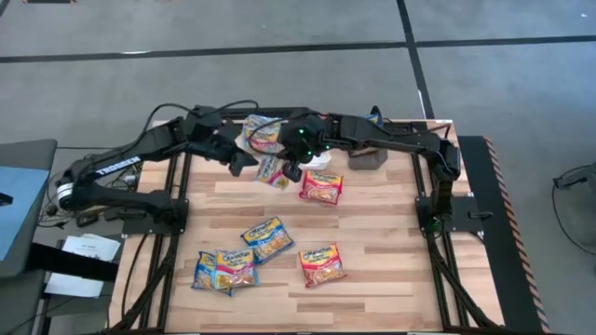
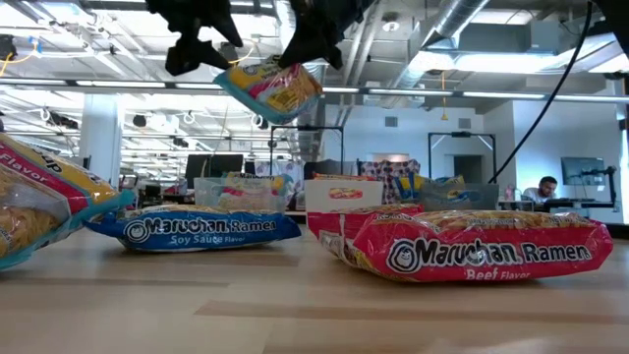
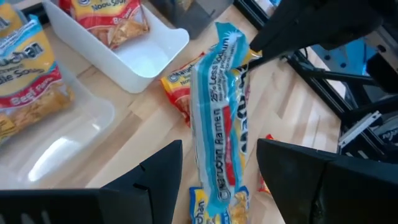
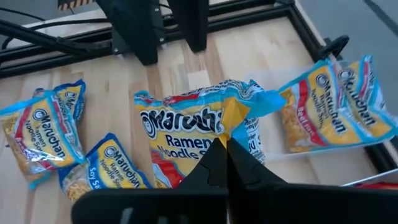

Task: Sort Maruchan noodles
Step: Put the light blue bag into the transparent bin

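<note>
We held one noodle packet (image 1: 271, 171) up in the air, above the back part of the table (image 1: 391, 251). Our right gripper (image 4: 225, 144) had its two fingers pinched tight on the top edge of that packet, so the packet hung down under it. Our left gripper (image 3: 217, 163) was right beside it with its fingers half open. The packet was just beyond the tips of those fingers, but they were not squeezing it.

Just past the grippers were the bins. The white bin (image 3: 140, 59) had one packet in it, and two more packets lay in the clear bin (image 3: 62, 146) next to it. More packets lay flat on the wood under and in front of the grippers: a red beef one (image 1: 320, 187), a blue soy sauce one (image 1: 266, 237) and others.

We think the packet could slip. The wrapper is slick and we only pinched a thin edge. If the right gripper let go before the left one shut, the packet would fall. It might land on the packets below.
</note>
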### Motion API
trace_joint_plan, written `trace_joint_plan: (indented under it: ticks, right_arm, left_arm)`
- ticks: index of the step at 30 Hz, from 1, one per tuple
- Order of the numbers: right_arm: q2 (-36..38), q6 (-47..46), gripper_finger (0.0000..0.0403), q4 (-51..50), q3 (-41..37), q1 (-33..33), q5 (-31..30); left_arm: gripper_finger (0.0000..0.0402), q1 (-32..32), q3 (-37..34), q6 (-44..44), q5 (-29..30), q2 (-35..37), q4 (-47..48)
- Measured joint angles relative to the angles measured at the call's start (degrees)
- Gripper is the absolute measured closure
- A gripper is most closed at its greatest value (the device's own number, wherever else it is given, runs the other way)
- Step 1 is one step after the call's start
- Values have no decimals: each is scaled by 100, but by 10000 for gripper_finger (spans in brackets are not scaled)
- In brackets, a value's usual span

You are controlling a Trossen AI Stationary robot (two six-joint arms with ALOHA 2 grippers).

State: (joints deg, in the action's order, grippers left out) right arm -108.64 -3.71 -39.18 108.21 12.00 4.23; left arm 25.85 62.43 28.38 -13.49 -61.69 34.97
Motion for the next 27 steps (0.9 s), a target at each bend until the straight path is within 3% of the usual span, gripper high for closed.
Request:
trace_joint_plan:
  ticks: [9, 18, 27]
  right_arm:
    - [4, 412, 399, -155, 232, 54, 26]
    - [4, 695, 399, -478, 528, 43, 39]
    - [4, 830, 399, -455, 628, 43, 37]
  left_arm:
    - [207, 0, 0, 99, -125, -325, -591]
    - [207, 0, 0, 146, 42, -317, -629]
    - [207, 0, 0, 147, -195, -317, -690]
